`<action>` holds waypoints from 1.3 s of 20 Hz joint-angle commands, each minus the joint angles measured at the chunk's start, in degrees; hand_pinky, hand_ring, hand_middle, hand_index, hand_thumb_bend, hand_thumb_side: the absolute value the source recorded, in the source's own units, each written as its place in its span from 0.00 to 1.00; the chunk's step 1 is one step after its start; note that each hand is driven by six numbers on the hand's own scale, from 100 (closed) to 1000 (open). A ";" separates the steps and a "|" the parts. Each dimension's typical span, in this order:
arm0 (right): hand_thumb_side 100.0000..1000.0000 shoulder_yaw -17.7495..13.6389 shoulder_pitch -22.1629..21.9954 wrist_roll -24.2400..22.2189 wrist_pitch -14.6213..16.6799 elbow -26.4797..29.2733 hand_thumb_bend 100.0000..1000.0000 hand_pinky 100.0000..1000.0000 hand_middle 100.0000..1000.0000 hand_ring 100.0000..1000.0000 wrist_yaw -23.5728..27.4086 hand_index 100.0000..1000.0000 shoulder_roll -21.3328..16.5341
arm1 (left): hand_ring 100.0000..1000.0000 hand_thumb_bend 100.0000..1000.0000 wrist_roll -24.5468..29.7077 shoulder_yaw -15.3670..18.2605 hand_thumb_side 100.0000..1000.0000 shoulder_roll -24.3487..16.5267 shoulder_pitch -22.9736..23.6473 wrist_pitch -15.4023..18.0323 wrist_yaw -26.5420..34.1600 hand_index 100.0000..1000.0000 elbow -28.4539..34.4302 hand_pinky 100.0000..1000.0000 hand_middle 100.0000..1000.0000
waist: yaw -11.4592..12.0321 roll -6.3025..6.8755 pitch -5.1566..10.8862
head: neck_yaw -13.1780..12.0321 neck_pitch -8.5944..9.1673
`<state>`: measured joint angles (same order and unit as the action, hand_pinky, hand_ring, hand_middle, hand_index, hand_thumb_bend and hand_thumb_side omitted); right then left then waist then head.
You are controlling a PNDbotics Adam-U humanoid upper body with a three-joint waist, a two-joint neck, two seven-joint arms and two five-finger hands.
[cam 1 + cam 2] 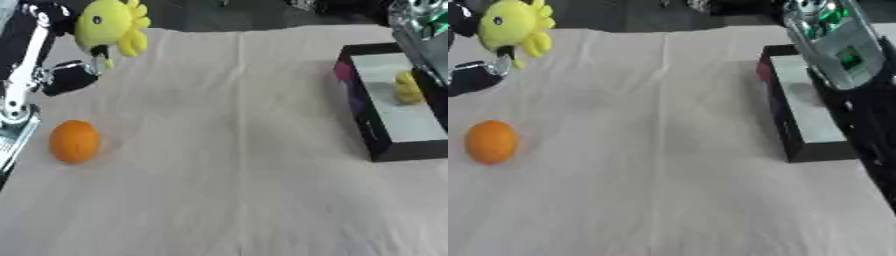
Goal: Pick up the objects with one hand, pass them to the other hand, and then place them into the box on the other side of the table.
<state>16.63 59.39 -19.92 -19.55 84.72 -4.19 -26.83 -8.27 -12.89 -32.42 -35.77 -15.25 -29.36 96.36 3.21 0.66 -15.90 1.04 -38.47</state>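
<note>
Left hand [66, 75] at 10 o'clock grips yellow plush toy [109, 26], lifted off surface [227, 150]; carry it toward centre, keep it high for handover; right hand visible, box [389, 107] at 3 o'clock.

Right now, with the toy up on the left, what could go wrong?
1. The left hand holds the yellow plush toy high by its lower end; it could slip before the handover.
2. The right arm hangs over the box, crowding the placement.
3. The orange could roll if bumped.
</note>
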 commanded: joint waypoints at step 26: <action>0.57 5.64 2.29 -12.07 -2.05 -2.92 0.13 0.86 0.92 0.92 1.50 0.94 8.19 | 0.57 0.01 -7.10 -3.61 0.00 10.52 -1.78 7.77 -16.12 0.46 -4.65 0.66 0.45 | 0.99 -0.35 0.76 | 1.02 0.26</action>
<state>22.40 60.79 -31.64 -21.53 81.44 -3.15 -18.59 -15.11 -16.49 -21.68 -36.44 -7.96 -44.78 90.98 4.08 0.23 -16.04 1.91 -38.61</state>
